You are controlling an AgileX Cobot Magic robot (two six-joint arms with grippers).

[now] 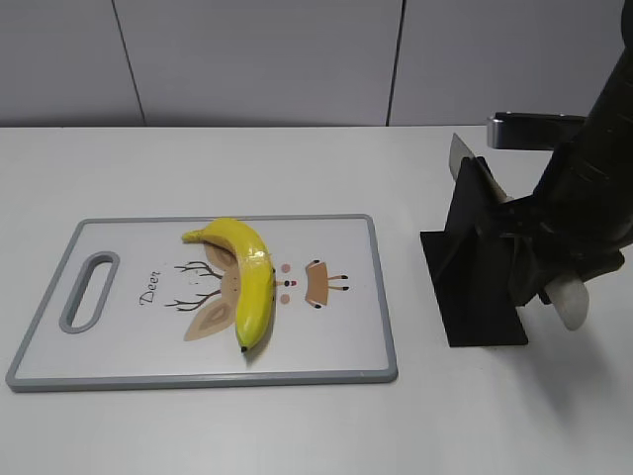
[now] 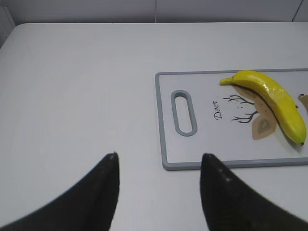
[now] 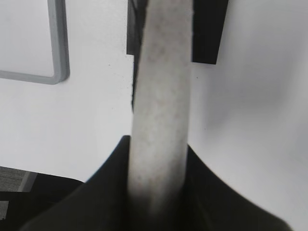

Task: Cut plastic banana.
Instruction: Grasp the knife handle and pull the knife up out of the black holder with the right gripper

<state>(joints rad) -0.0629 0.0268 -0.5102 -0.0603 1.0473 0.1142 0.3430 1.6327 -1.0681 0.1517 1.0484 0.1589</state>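
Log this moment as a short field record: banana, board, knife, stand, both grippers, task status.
banana: plastic banana lies whole on the cutting board, across the deer print
board: flat on the white table, handle slot at its left end
knife: pale handle between the right gripper's fingers, blade still in the stand
stand: black knife stand, right of the board
left gripper: open, holding nothing, above the table near the board's handle end
right gripper: shut on the knife handle
status: no cut made yet

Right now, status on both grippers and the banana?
Left gripper open, off the board. Right gripper shut on knife handle at the stand. Plastic banana uncut, unobstructed.
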